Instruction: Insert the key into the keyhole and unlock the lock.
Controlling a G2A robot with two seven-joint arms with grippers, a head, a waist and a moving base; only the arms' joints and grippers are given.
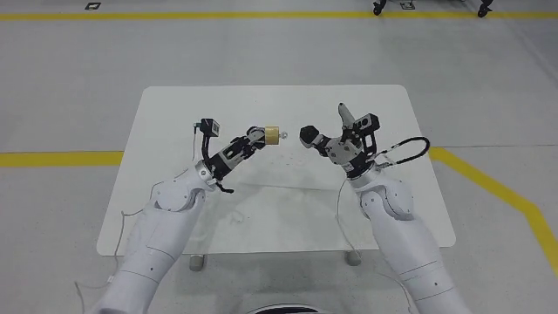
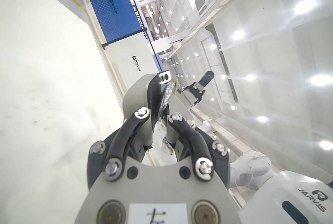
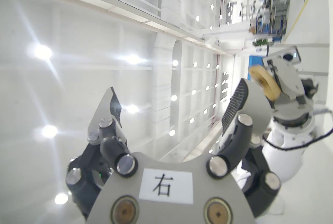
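Presently the lock (image 1: 272, 133) is being gripped by the left gripper (image 2: 163, 96) with closed fingers above the table (image 1: 174, 122), near the right gripper (image 3: 178, 94), which is gaping wide and empty. Twisting of the lock is being risked if it is pushed off-axis.

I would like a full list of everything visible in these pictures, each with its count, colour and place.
table: one, white, under both arms.
lock: one, brass, held above the table in the left gripper.
metal part: one, silver, on the lock's end facing the right gripper; I cannot tell whether it is the key.
floor lines: two, yellow, one beyond the table, one passing at its sides.
left gripper: one, grey and black, shut on the lock.
right gripper: one, grey and black, open, empty, near the lock, apart from it.
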